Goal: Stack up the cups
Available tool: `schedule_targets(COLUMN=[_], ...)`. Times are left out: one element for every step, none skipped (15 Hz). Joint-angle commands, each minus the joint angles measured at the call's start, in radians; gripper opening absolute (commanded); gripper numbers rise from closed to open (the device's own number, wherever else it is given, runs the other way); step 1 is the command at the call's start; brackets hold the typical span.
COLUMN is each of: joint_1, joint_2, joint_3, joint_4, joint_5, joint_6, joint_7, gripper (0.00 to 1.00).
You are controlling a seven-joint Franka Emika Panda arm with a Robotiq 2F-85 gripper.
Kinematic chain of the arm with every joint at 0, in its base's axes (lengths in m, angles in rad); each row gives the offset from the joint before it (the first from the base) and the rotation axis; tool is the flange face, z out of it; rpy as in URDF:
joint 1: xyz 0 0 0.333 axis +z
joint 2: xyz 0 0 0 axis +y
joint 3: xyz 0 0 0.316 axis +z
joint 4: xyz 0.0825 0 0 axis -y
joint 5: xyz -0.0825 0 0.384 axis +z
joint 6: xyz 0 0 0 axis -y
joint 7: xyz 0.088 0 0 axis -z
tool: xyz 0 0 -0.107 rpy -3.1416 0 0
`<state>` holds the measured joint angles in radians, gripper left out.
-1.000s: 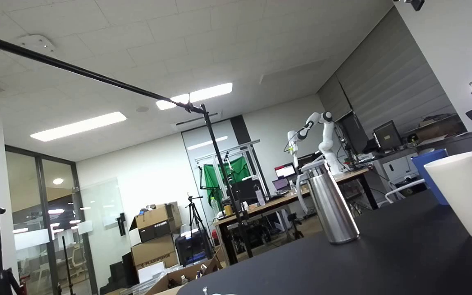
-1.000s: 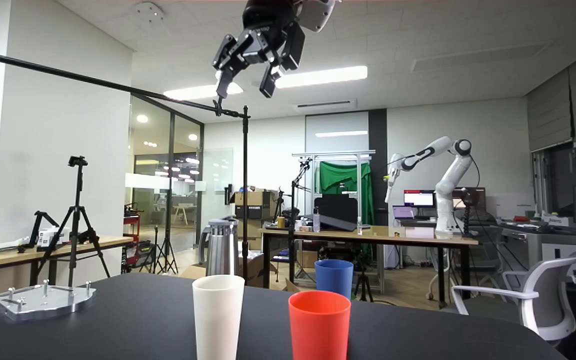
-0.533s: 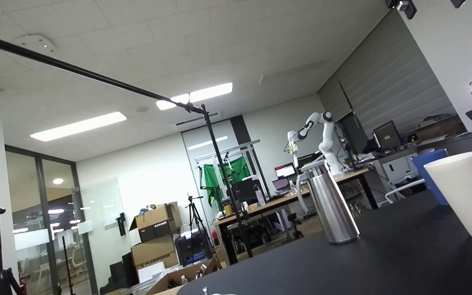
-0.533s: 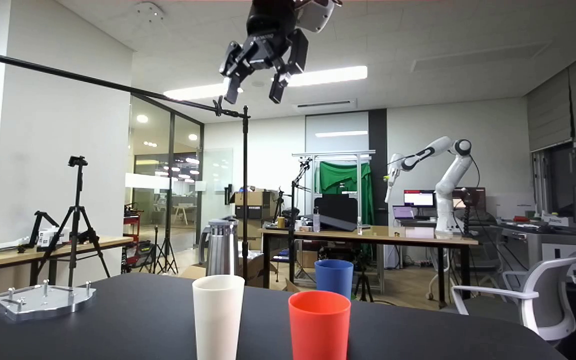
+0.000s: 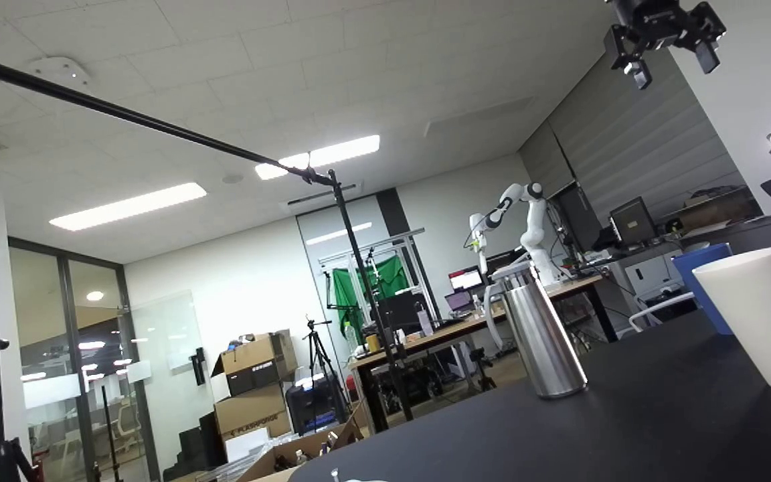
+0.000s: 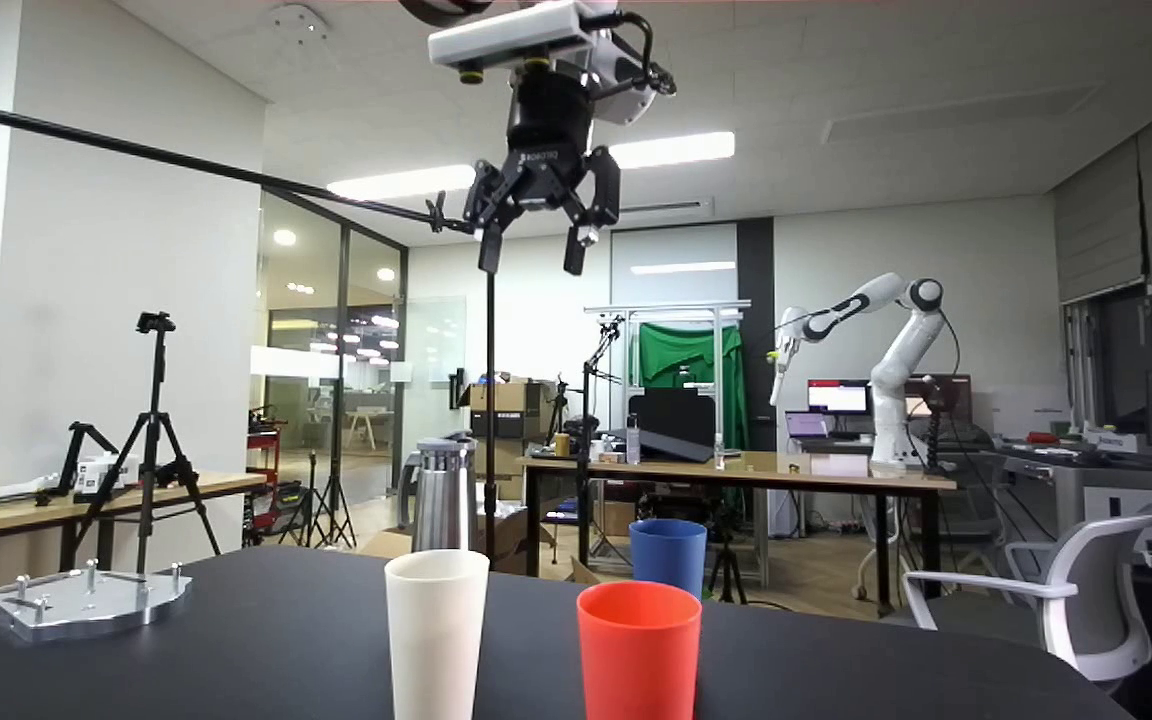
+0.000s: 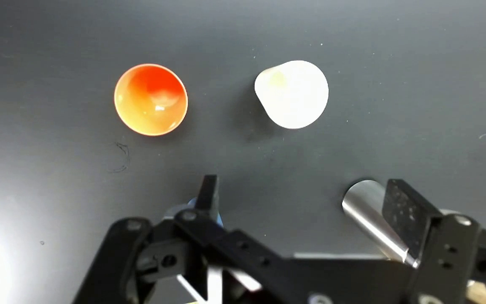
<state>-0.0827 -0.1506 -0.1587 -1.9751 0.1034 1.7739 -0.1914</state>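
The tapered white cup (image 6: 436,640) stands upright on the black table (image 6: 256,640). It also shows in an exterior view (image 5: 753,314) and in the wrist view (image 7: 295,95), where its inside is washed out. A red cup (image 6: 640,655) stands upright beside it, and its open mouth shows in the wrist view (image 7: 152,99). The blue cup (image 6: 669,553) stands behind the red cup; in the wrist view it is mostly hidden behind a finger. My gripper (image 6: 531,268) is open and empty, high above the cups, fingers pointing down. The wrist view shows its fingers (image 7: 303,179) wide apart.
A tall silver metal cylinder (image 6: 444,500) with a handle stands behind the white cup; in the wrist view (image 7: 367,215) it shows between the fingers, partly covered by one. A metal plate with posts (image 6: 91,600) lies at the table's edge. A chair (image 6: 1101,590) stands beyond.
My gripper has come down and straightened to point more vertically. It has come further into both exterior views. It stays open. The cups have not moved.
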Motion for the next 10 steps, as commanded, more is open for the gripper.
schedule_targets(joint_1=[0.000, 0.002, 0.004, 0.007, 0.010, 0.013, 0.015, 0.017, 0.009, 0.011], joint_2=[0.050, 0.065, 0.080, 0.095, 0.110, 0.124, 0.136, 0.149, 0.142, 0.152], joint_3=[0.027, 0.035, 0.042, 0.051, 0.060, 0.068, 0.074, 0.080, 0.075, 0.079], joint_4=[-0.029, -0.039, -0.050, -0.062, -0.072, -0.081, -0.087, -0.084, -0.081, -0.084], joint_5=[-0.015, -0.024, -0.027, -0.033, -0.037, -0.044, -0.052, -0.071, -0.037, -0.040], joint_6=[0.093, 0.119, 0.144, 0.166, 0.185, 0.199, 0.205, 0.184, 0.191, 0.192], joint_7=[0.021, 0.026, 0.027, 0.030, 0.033, 0.039, 0.042, 0.054, 0.010, 0.011], gripper=[1.00, 1.00, 1.00, 1.00, 1.00, 1.00, 1.00, 1.00, 1.00, 1.00])
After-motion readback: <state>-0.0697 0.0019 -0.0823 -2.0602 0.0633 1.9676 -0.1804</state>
